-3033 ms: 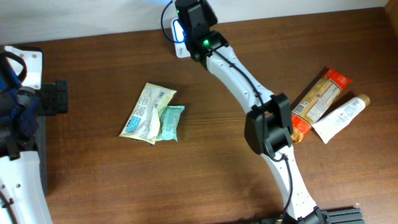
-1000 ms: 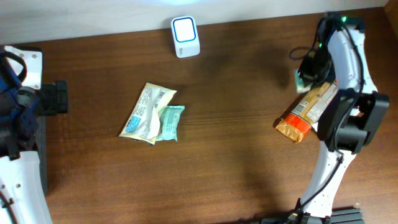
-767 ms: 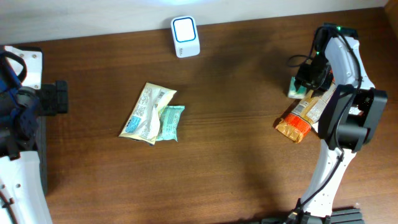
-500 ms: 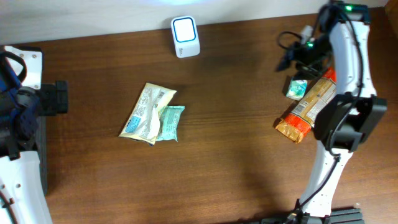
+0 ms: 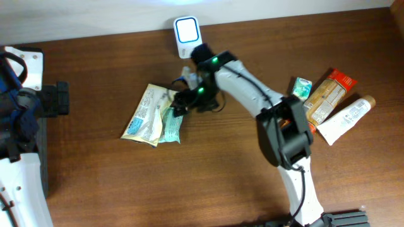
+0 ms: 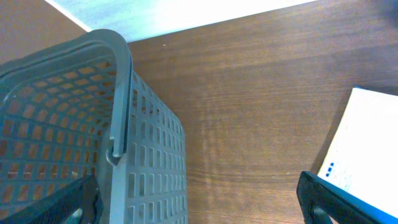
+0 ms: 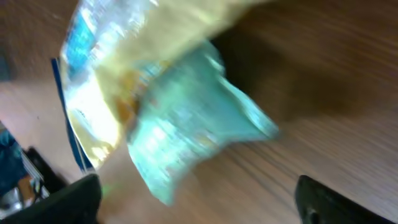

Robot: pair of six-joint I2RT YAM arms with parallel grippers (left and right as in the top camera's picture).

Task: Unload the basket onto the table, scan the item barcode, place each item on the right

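My left fingers (image 6: 68, 202) stand wide apart and empty beside the grey basket (image 6: 74, 124). The teal packet (image 5: 170, 125) lies on the tabletop (image 5: 221, 170), partly under the cream packet (image 5: 146, 113). It looks light, soft and slippery, so I would pinch its free end. My right arm (image 5: 252, 94) reaches across, the right fingers (image 7: 329, 202) spread wide and empty just above it.

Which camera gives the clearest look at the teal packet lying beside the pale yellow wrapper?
Overhead: the teal packet is sharp and almost wholly visible, lying against the pale yellow wrapper. The right wrist view shows the packet larger but badly blurred. The left wrist view misses it, showing mainly a grey basket.
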